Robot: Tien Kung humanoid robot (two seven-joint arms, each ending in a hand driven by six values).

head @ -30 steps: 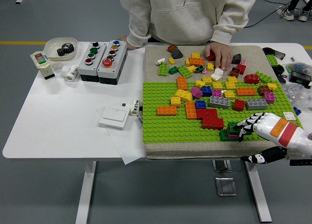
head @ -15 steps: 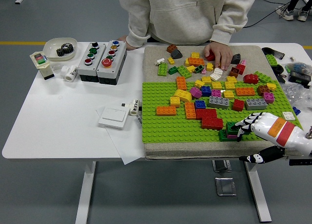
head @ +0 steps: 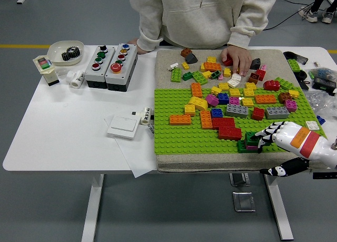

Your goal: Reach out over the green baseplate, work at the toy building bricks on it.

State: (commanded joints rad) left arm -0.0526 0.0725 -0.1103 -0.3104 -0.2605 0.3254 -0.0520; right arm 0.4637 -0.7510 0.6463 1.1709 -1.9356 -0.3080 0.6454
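Observation:
The green baseplate (head: 174, 134) lies on a beige mat (head: 167, 63) and carries several loose and stacked bricks. A dark green brick stack (head: 247, 145) with a pink piece under it stands near the plate's front right corner. My right hand (head: 266, 135) comes in from the right. Its white fingers (head: 269, 130) lie stretched over the top of that stack, and the black thumb (head: 275, 171) hangs apart below the table edge. A big red brick (head: 227, 130) sits just left of the stack. A person's hand (head: 238, 59) rests on loose bricks at the far end of the mat.
Left of the mat lie a white switch plate (head: 122, 126), two grey button boxes (head: 110, 65), a bowl with black gears (head: 66, 51) and a small white roll (head: 77, 79). Bags and small parts (head: 321, 78) crowd the table's right edge.
My right hand has hardly moved, its fingers still on the dark green stack. The person's hand has barely moved.

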